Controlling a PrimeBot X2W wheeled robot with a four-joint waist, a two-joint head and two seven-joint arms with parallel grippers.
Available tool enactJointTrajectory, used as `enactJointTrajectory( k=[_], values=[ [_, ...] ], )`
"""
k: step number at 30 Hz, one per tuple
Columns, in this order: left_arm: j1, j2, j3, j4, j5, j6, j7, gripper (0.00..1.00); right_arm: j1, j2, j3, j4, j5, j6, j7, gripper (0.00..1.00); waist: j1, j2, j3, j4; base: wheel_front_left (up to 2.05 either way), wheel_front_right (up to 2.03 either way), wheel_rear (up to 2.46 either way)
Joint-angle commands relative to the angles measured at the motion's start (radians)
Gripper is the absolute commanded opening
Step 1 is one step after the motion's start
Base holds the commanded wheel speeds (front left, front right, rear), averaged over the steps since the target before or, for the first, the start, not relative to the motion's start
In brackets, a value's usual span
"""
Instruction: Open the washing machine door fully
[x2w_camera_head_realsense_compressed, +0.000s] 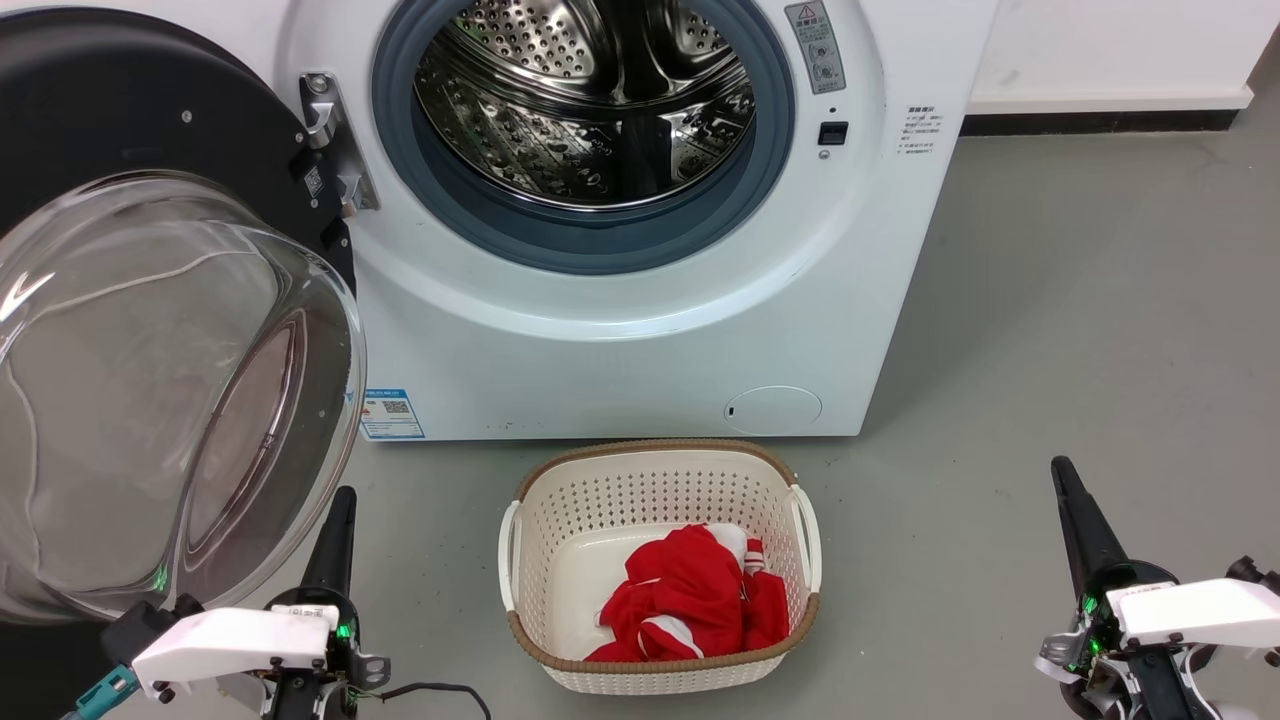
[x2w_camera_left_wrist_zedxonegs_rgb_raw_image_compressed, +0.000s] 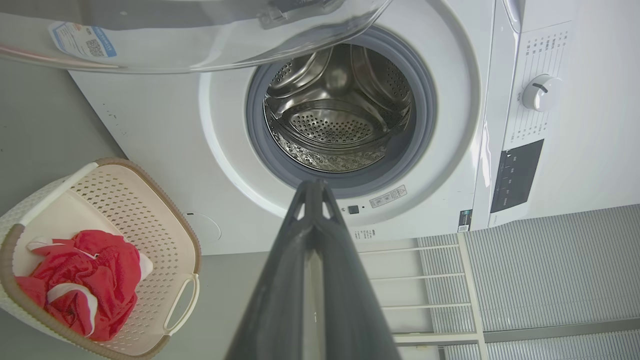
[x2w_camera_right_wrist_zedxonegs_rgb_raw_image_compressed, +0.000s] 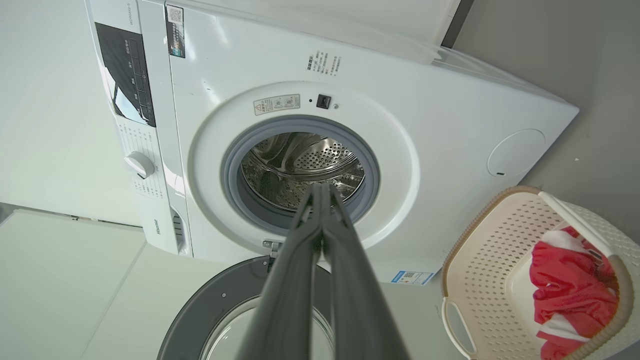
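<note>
Nearest, out in front of the washing machine (x2w_camera_head_realsense_compressed: 620, 340), the left gripper (x2w_camera_head_realsense_compressed: 342, 497) and right gripper (x2w_camera_head_realsense_compressed: 1061, 466) each have fingers pressed together on nothing. Between them, before the machine, sits a basket (x2w_camera_head_realsense_compressed: 660, 452). Left of the machine's drum mouth, the washing machine door (x2w_camera_head_realsense_compressed: 180, 330) stands wide on its hinge (x2w_camera_head_realsense_compressed: 335, 150). It looks heavy and rigid, and its glass bowl (x2w_camera_head_realsense_compressed: 120, 450) slick and breakable; the black rim (x2w_camera_head_realsense_compressed: 120, 100) seems safer to push.
</note>
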Motion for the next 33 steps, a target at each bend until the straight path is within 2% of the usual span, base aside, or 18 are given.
enactJointTrajectory(
  k=[1,21,33],
  values=[
    [-0.022,0.003,0.003,0.000,-0.028,-0.006,0.007,0.00,-0.019,-0.001,-0.004,0.000,0.029,0.000,0.009,0.00,-0.0001,0.0000,-0.001,0.001,0.00,0.00,0.00],
    [-0.037,0.003,0.003,0.026,-0.199,-0.008,0.048,0.00,-0.030,0.005,-0.026,0.021,0.197,0.000,0.052,0.00,-0.0001,0.0000,-0.010,0.014,0.00,0.00,0.00],
    [-0.040,0.003,0.003,0.032,-0.239,-0.009,0.060,0.00,-0.034,0.008,-0.034,0.026,0.235,0.000,0.067,0.00,-0.0001,0.0000,-0.012,0.018,0.00,0.00,0.00]
  ],
)
